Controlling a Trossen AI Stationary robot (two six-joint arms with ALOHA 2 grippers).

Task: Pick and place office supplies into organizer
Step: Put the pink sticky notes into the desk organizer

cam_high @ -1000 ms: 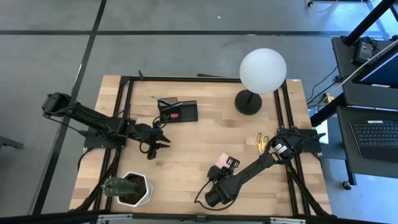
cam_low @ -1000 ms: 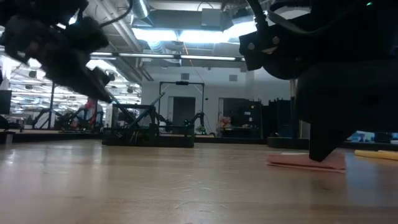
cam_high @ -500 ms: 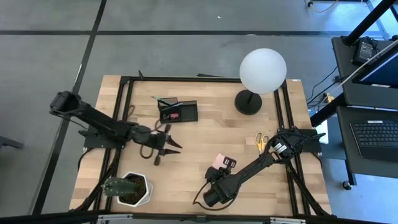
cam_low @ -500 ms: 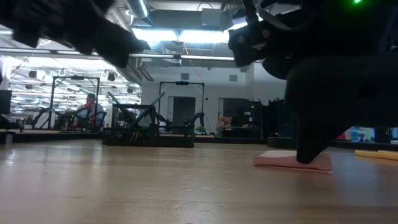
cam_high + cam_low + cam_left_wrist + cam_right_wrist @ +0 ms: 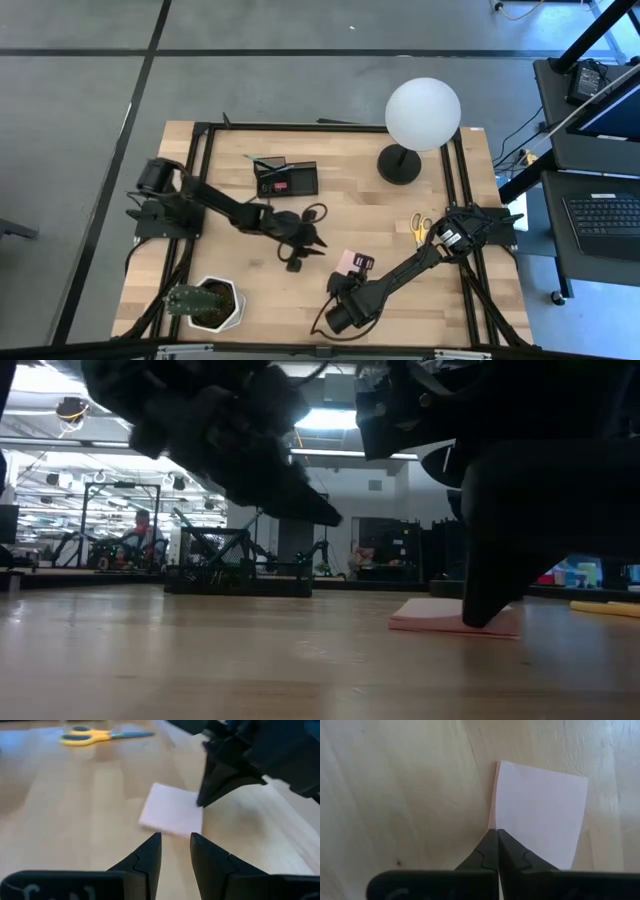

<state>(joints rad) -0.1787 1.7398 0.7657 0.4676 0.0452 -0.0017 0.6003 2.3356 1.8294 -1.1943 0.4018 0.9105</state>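
Wood table (image 5: 400, 215) | pink pad (image 5: 540, 810) lies flat, judged light, thin: best pinched by its edges | right gripper (image 5: 496, 851) closed, empty, on pad | left gripper (image 5: 175, 851) narrowly parted, empty, near.

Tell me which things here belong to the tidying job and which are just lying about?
Job:
pink sticky-note pad
yellow-handled scissors
black organizer

Lying about:
white globe lamp
potted plant

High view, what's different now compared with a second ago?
The left gripper swung across the table toward the pink sticky-note pad, holding nothing. The shut right gripper, tip on the pad, nudged it slightly leftward. Scissors and organizer stayed put.
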